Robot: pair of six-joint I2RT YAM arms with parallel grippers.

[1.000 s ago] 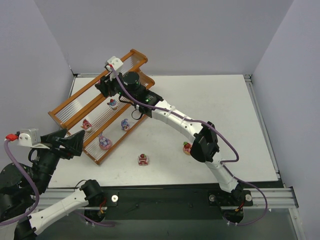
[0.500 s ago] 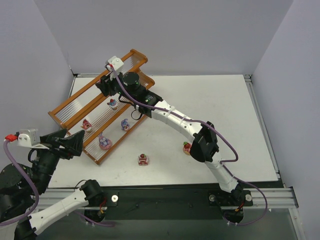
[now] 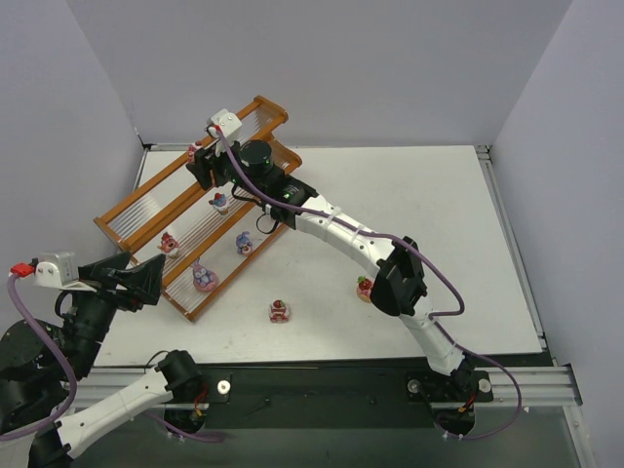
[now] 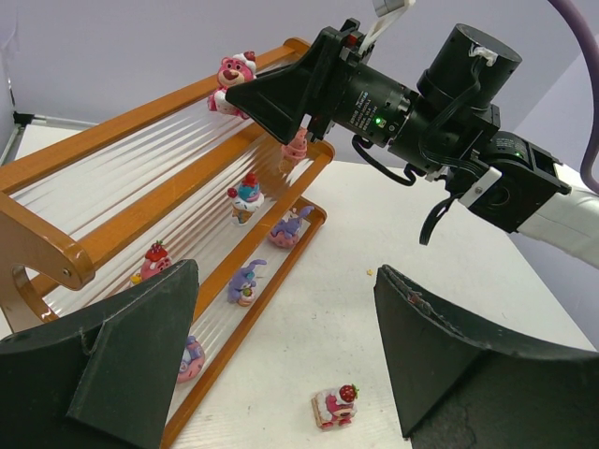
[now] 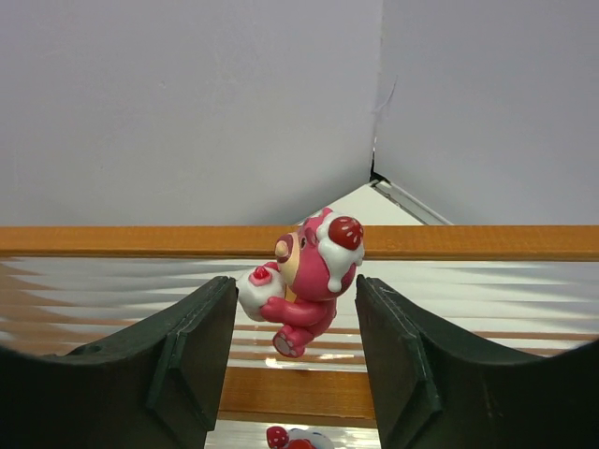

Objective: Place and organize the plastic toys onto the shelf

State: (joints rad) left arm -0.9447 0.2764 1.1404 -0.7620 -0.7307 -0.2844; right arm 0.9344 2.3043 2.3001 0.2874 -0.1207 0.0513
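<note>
The shelf is noted as a three-step rack with a smooth orange-brown frame and clear ribbed slats, set at an angle on the left of the matte white table. A glossy pink bear figurine, capped with a red cherry and holding a small cake, is seen upright on the top tier. The right gripper is held level with it, its black wedge-shaped fingers parted to either side of the bear with a narrow gap visible on each side; no grasp is observed. On the lower tiers a pink cupcake, a white cherry-topped cupcake, a red strawberry piece and a purple bunny are recorded. Two cake-shaped pieces are found on the table, well apart from the rack. The left gripper is spread wide, holding nothing, near the shelf's near end.
</note>
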